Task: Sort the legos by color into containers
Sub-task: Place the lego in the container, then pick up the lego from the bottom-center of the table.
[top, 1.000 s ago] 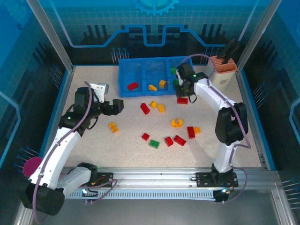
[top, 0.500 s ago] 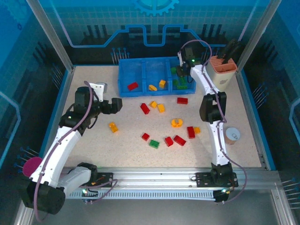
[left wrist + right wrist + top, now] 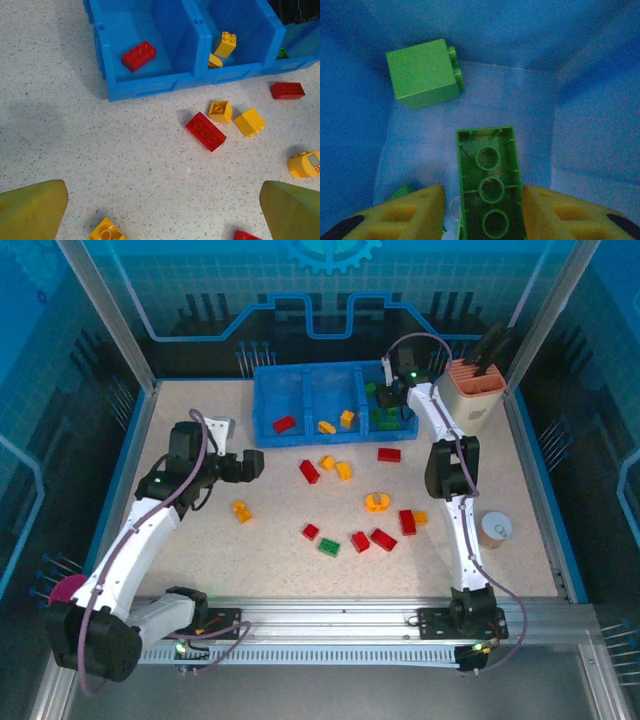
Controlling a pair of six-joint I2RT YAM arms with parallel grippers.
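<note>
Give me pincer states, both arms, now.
Left pincer: open, empty.
Right pincer: green brick sits between its jaws; gripped or loose, cannot tell.

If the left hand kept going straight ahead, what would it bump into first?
Probably the speckled table, as the left hand tilts downward; if it skimmed above, the long red brick comes first. Depth is unclear.

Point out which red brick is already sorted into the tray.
The red brick lying alone in the left compartment of the blue tray. The other red bricks lie loose on the table.
</note>
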